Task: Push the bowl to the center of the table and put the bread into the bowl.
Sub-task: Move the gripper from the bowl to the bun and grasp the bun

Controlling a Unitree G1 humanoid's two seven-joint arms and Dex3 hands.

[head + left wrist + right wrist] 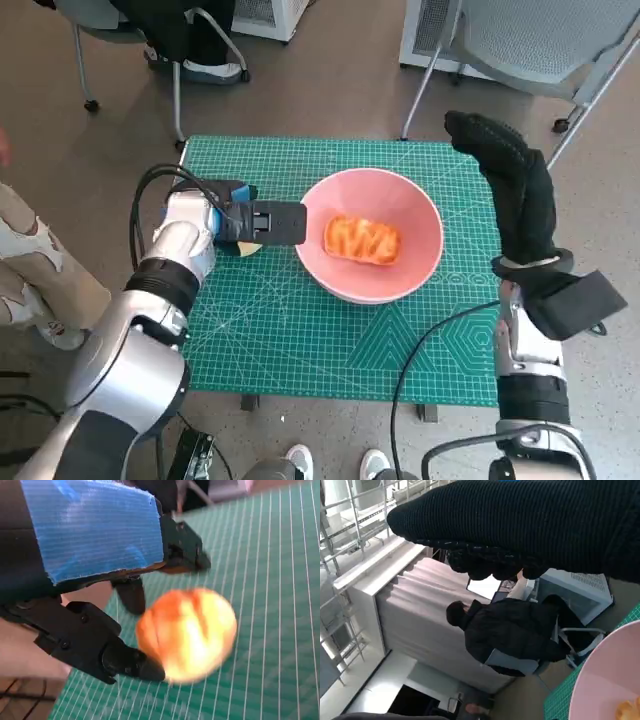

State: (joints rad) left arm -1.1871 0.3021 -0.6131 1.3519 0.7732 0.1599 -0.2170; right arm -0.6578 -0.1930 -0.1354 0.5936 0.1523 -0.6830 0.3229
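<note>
Now the left hand (262, 222) hovers just beside the pink bowl (420, 215), its black fingers (125, 662) apart and holding a piece of bread; in the left wrist view the bread (186, 634) shows blurred at those fingertips. Across the table, the right hand (510, 180) is raised beside the bowl's far rim, its gloved fingers held straight with nothing in them. Between them the bowl sits near the middle of the green cutting mat (300, 340), and another piece of bread lies inside it.
</note>
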